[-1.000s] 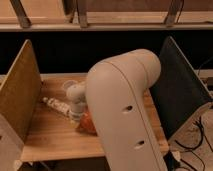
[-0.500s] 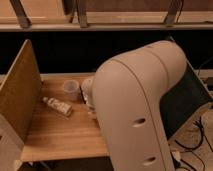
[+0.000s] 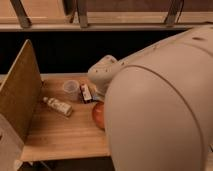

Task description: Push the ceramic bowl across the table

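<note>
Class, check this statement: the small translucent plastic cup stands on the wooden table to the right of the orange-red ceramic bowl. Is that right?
Not quite. The camera view shows the plastic cup standing on the table to the left of the ceramic bowl and farther back, not to its right. The arm covers most of the bowl, and the gripper sits just above the bowl's visible edge.

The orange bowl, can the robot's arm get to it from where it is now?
Probably yes. The arm bends down right over the ceramic bowl, whose left part peeks out beside it on the table. The gripper sits just above the bowl. Nothing seems to block it, though contact is hidden.
</note>
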`<state>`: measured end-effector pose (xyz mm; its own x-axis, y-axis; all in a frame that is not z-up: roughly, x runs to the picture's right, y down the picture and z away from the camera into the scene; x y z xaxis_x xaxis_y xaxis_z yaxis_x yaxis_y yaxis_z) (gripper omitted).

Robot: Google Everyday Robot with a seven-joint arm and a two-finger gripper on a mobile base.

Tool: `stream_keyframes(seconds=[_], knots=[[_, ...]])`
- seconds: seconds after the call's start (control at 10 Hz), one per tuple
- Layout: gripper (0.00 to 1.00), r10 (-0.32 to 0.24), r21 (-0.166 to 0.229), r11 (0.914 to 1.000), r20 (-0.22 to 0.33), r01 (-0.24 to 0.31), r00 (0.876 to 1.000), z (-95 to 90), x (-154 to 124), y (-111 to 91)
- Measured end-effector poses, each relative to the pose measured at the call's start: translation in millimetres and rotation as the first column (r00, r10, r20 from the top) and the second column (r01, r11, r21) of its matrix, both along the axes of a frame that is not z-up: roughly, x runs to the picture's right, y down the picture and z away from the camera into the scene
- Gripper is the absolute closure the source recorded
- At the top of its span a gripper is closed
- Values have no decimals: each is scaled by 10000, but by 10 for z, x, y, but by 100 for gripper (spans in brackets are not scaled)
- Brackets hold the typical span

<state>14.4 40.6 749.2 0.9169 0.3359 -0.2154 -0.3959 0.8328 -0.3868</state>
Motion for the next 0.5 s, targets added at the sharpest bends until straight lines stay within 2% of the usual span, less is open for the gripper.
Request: stream_keyframes(seconds=[0.1,0.2,0.3,0.5], knots=[[100,272,152,9995,-545,-264,9981,-148,147,-61],[100,720,316,9972,-1338,-683,9884,-348,358,-90],[100,1372,465,9904,-2060,-1304,9689,-551,541,-66],[100,2656,499,9636,-2960,-2628,9175,-870,733,128]])
